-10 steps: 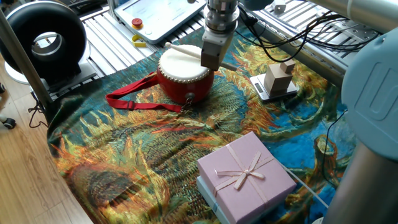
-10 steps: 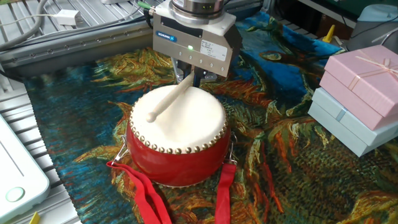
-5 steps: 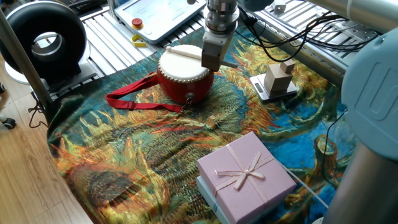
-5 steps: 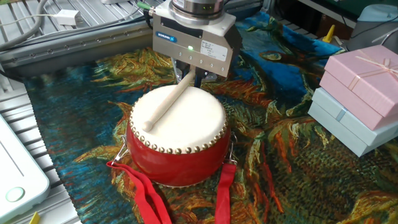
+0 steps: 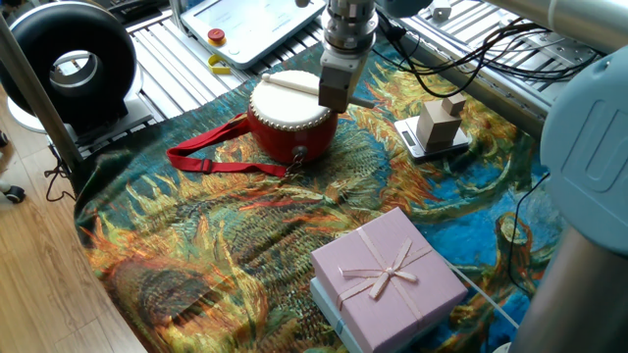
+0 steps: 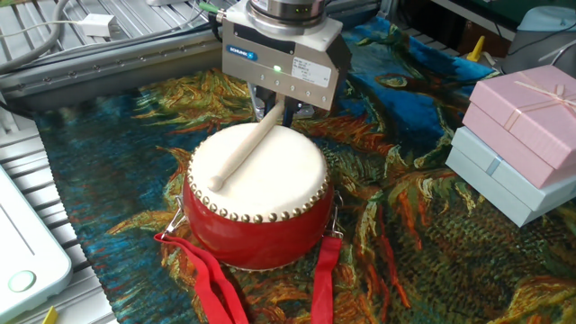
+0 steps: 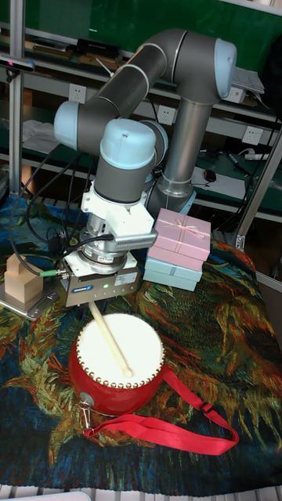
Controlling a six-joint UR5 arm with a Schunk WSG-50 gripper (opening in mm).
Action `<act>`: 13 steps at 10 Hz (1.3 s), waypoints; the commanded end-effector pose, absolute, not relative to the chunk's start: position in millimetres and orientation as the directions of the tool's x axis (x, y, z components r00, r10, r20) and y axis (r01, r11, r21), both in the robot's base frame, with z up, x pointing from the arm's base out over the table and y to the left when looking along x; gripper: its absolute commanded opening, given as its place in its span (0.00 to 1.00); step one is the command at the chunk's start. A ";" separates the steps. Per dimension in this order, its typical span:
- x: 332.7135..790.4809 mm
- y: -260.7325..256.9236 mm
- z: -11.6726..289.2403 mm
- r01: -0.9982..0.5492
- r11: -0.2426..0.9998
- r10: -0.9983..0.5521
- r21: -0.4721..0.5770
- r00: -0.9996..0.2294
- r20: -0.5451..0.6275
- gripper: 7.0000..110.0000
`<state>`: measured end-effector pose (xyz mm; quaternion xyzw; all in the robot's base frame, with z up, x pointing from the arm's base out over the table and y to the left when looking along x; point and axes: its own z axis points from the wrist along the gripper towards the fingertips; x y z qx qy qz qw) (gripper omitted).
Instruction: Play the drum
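Note:
The drum [image 5: 287, 115] has a red body, a cream skin and studs round its rim, and it stands on the patterned cloth with its red strap [image 5: 210, 158] trailing off to one side. My gripper [image 6: 277, 111] hangs just behind the drum's [image 6: 256, 193] far edge, shut on the thick end of a pale wooden drumstick [image 6: 241, 149]. The stick slants down across the skin and its tip rests near the opposite rim. In the tall fixed view the gripper [image 7: 93, 304] sits above the drum [image 7: 117, 369], and the drumstick [image 7: 110, 342] crosses the skin.
A lilac gift box [image 5: 388, 273] sits on a pale blue box near the cloth's front corner. A wooden block on a small scale [image 5: 438, 126] stands beside the drum. A black ring-shaped device [image 5: 69, 57] and a white panel with a red button [image 5: 217, 36] lie beyond the cloth.
The drumstick's tip dropped onto the drum skin between one second and half a second ago. It has stayed there since, and the gripper has hardly shifted.

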<state>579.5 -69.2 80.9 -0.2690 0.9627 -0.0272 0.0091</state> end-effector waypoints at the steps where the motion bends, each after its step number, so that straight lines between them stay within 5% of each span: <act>1: 581.4 -66.0 84.2 -0.542 0.839 -0.543 -0.048 -0.839 -0.023 0.36; 2: 581.1 -65.4 85.4 -0.543 0.838 -0.545 -0.047 -0.838 -0.026 0.36; 3: 579.8 -65.8 87.0 -0.542 0.839 -0.543 -0.046 -0.839 -0.025 0.57; 13: 556.6 -75.0 125.6 -0.524 0.850 -0.526 -0.059 -0.850 -0.025 0.57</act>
